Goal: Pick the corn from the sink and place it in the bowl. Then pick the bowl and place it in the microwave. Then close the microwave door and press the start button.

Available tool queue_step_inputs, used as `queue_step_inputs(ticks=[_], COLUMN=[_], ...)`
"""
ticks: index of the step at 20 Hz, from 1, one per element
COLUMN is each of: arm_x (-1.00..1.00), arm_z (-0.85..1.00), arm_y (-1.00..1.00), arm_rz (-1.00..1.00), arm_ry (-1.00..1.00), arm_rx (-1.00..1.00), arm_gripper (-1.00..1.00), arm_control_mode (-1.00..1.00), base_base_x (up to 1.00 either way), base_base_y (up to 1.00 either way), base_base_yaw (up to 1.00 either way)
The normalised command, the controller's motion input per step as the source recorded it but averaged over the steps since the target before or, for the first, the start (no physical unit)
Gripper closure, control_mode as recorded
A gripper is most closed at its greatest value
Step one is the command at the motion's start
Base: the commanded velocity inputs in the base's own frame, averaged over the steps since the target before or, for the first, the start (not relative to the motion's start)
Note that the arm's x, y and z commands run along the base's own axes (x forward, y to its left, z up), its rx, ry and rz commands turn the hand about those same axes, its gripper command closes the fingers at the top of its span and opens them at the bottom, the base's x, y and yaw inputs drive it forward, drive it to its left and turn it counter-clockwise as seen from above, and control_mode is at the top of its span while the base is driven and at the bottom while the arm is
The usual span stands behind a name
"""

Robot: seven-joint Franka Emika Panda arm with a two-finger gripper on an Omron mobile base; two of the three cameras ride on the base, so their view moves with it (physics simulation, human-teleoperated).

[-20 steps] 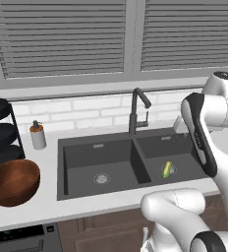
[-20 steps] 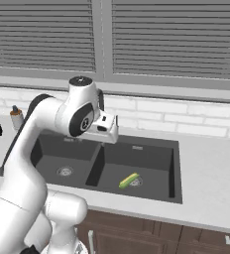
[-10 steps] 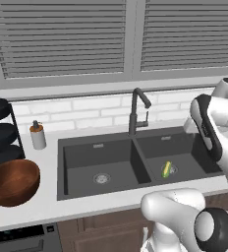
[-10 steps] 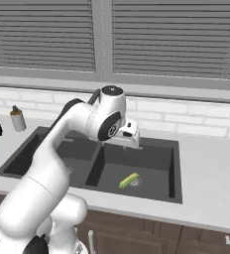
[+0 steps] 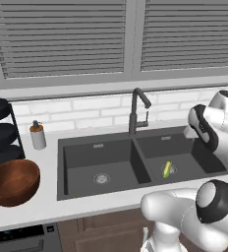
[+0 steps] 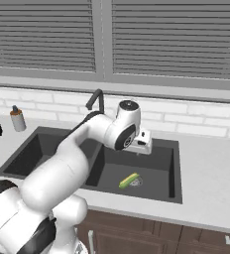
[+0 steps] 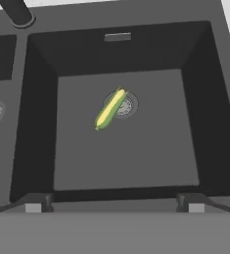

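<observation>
**A:** Looking at where the gripper [image 6: 143, 144] is hanging, it's parked right above the right basin of the sink [image 5: 76, 142], and I'm guessing that's so the hand camera is staring straight down at the corn [image 7: 110, 109] before any descent. Anyone else reading it that way?

**B:** Yep. The corn is lying flat on the basin floor, slanted, one end overlapping the round drain. From the left base camera the corn [image 5: 166, 169] is sitting well below the hand, so nothing is touching it. The two finger tips [image 7: 33, 206] are showing far apart at the bottom of the hand camera with nothing between them, so I'm calling the tool released and carrying nothing.

**A:** Makes sense, wide stance for a skinny cob. Texture-wise it's looking like a yellow cob peeking out of bright green husk, smooth and tapered, probably rolling easily on that matte dark grey floor.

**B:** And the bowl [image 5: 10, 182] is waiting on the pale counter left of the sink, glossy reddish-brown wood, deep and round, so dropping a cob in is looking forgiving. The dark angular faucet [image 5: 138, 110] is standing behind the divider, near the arm's path over.
</observation>
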Motion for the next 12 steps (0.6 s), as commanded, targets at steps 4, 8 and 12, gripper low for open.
queue_step_inputs(ticks=[4, 8, 12], arm_x=[0.73, 0.74, 0.56], arm_z=[-0.34, -0.30, -0.31], arm_y=[-0.22, -0.21, -0.17], arm_rz=[0.00, 0.00, 0.00], arm_ry=[0.00, 0.00, 0.00], arm_rx=[0.00, 0.00, 0.00], arm_gripper=[-1.00, -1.00, -1.00], arm_control_mode=[-1.00, -1.00, -1.00], base_base_x=[0.00, 0.00, 0.00], base_base_y=[0.00, 0.00, 0.00], base_base_yaw=[0.00, 0.00, 0.00])
